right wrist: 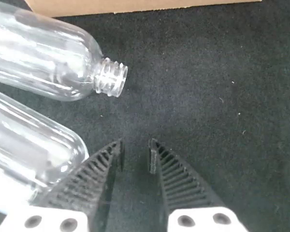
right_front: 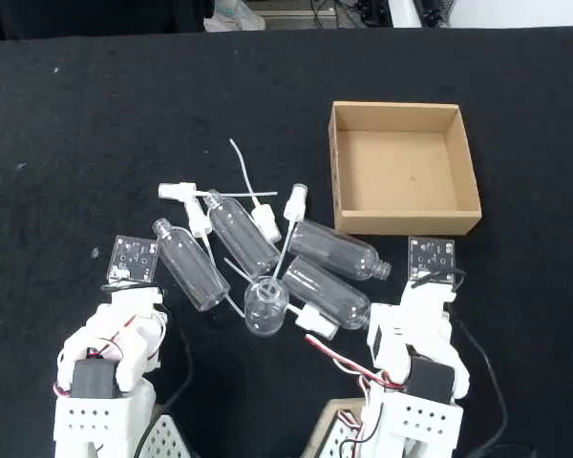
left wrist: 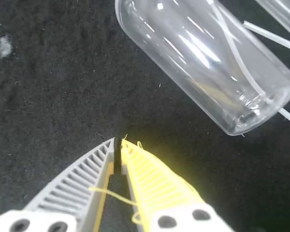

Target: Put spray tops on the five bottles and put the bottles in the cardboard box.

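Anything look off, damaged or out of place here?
A loose yellow strand trails across the left gripper, and its yellow finger looks frayed at the tip. Nothing else stands out.

parted gripper (right wrist: 135, 150) beside bottles (right wrist: 43, 58)
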